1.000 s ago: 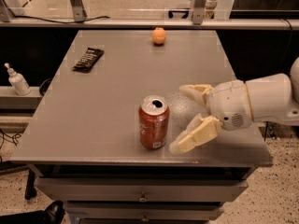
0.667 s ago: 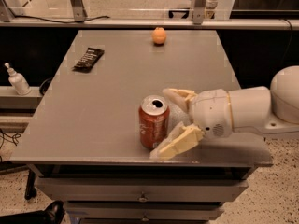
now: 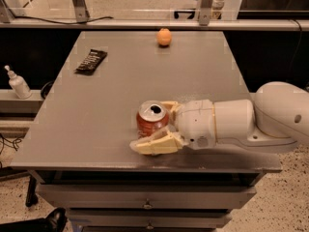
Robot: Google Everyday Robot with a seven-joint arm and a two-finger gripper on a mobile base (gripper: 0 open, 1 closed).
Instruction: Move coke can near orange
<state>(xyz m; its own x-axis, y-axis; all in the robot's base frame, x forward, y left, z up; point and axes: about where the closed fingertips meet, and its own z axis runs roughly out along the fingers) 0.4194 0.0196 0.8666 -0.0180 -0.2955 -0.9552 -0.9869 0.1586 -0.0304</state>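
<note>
At lower middle of the frame, the gripper sits with fingers spread either side of the coke can, so we're at the grab step, and next it'd need to squeeze, then haul it to the orange up top.

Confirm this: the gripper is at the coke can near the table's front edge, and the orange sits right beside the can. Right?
Not quite. The camera view shows the orange sitting well apart from the coke can, near the far edge of the table. The rest holds: the gripper is at the can near the front edge.
</note>
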